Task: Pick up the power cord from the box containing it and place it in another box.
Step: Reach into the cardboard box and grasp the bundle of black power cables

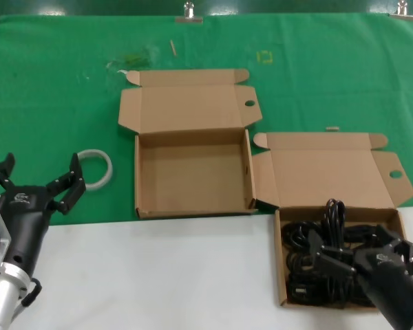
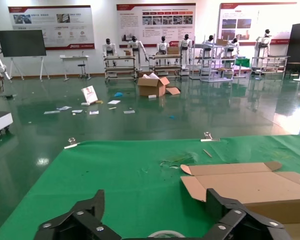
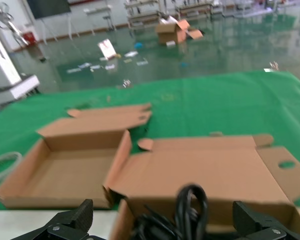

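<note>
The thin black rubbery power cord [image 1: 334, 216] stands up as a narrow loop out of the shallow brown cardboard box on the robot's right [image 1: 392, 214], where it rises from a heap of other black cords that fills that box's tray. The right pincer [image 1: 325, 256] sits low over that same tray, its black fingers spread open around the heap and closed on nothing that can be seen; in the right wrist view the loop of the power cord [image 3: 191, 204] stands directly ahead of the pincer [image 3: 187, 227], centred between the two spread fingers and just beyond them. The loop's long axis runs roughly upright, leaning toward the raised lid behind it, so the coming grasp probably turns on moving the right pincer a little forward until the fingers bracket the loop, then closing across it. The right arm is clearly the nearer one. The empty brown cardboard box of the same design [image 1: 141, 180] lies to the robot's left of the full one, almost touching it, partly on the green cloth [image 1: 55, 89] covering the desk. The left pincer [image 1: 36, 184] waits open, well apart from the cords, near a white ring [image 1: 103, 165].
</note>
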